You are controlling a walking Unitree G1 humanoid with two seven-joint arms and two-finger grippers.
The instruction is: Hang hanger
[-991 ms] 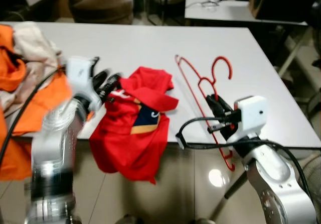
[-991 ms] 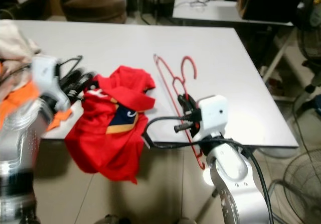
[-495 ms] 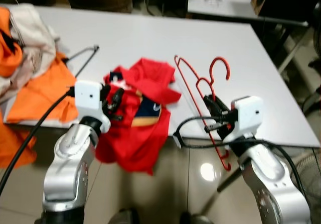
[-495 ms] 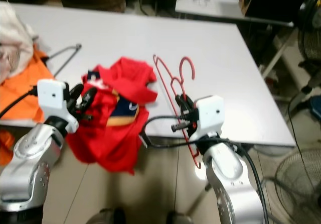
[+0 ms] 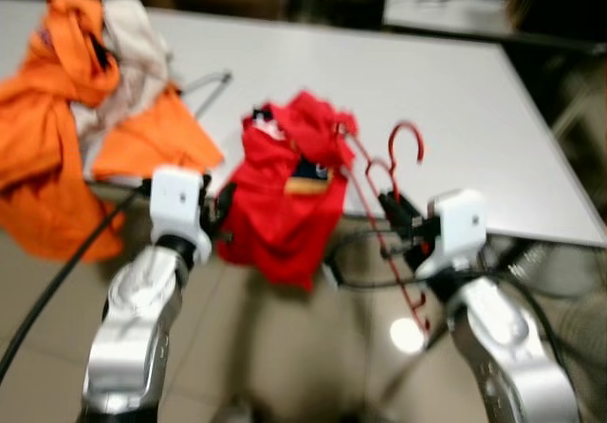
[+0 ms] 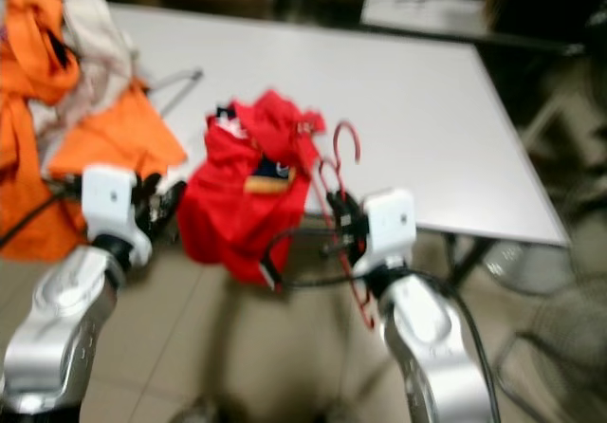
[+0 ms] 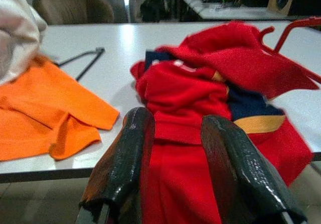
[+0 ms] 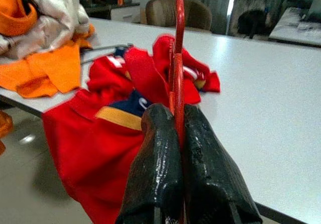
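A red garment (image 5: 289, 191) droops over the white table (image 5: 455, 101) edge near what looks like heaped orange clothes (image 5: 57, 129).

A shirt (image 5: 285, 191) drapes over the near edge of the bench (image 5: 455, 101), with the hanger (image 5: 384, 205) just to its right and a pile of clothes (image 5: 85, 110) on the bench's left end.

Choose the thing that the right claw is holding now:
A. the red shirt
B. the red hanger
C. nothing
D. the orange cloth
B: in the right wrist view the right claw has its two black fingers pressed together on the thin bar of the red hanger.
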